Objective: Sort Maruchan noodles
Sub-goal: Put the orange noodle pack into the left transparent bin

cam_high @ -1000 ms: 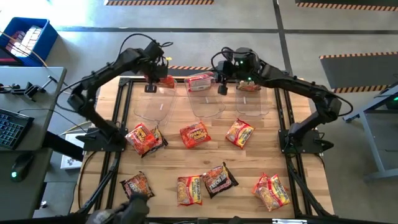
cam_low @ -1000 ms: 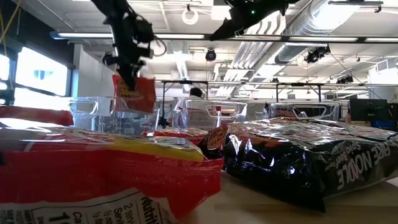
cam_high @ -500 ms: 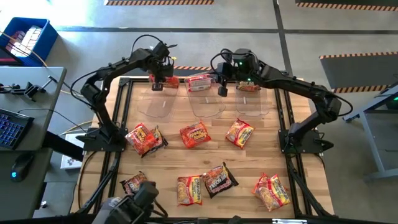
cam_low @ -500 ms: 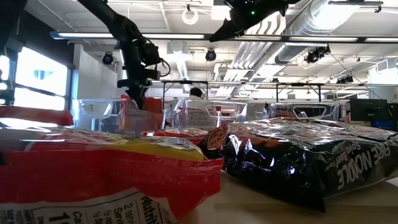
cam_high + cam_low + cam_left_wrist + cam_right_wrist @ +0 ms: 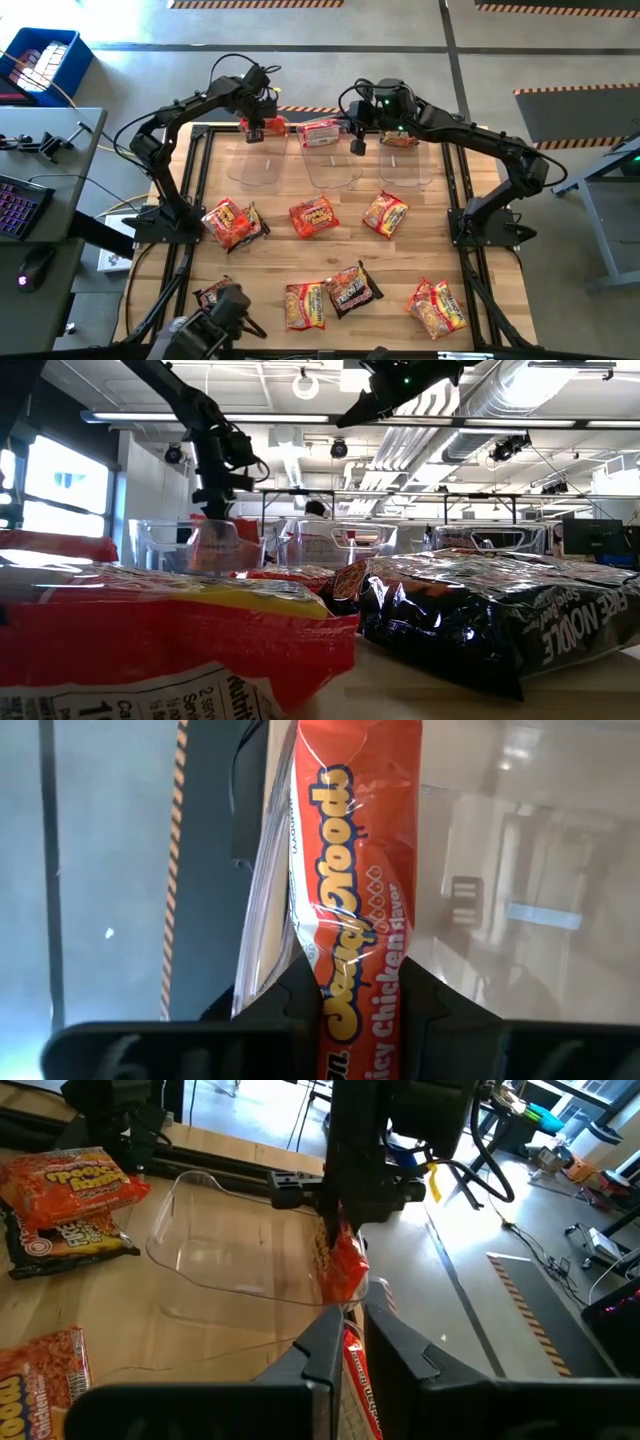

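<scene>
Left end effector [image 5: 257, 127] has carried its clamped orange packet [image 5: 357, 910] down into the leftmost clear bin [image 5: 252, 165]; release pending; right end effector [image 5: 357, 137] waits empty over the middle bin [image 5: 333, 165].

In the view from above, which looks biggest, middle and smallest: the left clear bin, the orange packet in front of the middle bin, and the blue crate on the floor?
1. The blue crate, though it sits lower, on the floor.
2. The left clear bin.
3. The orange packet.

The left gripper holds another packet at that bin's far edge.

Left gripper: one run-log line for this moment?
left gripper | shut on orange packet | at left bin far rim | right gripper waits
</scene>
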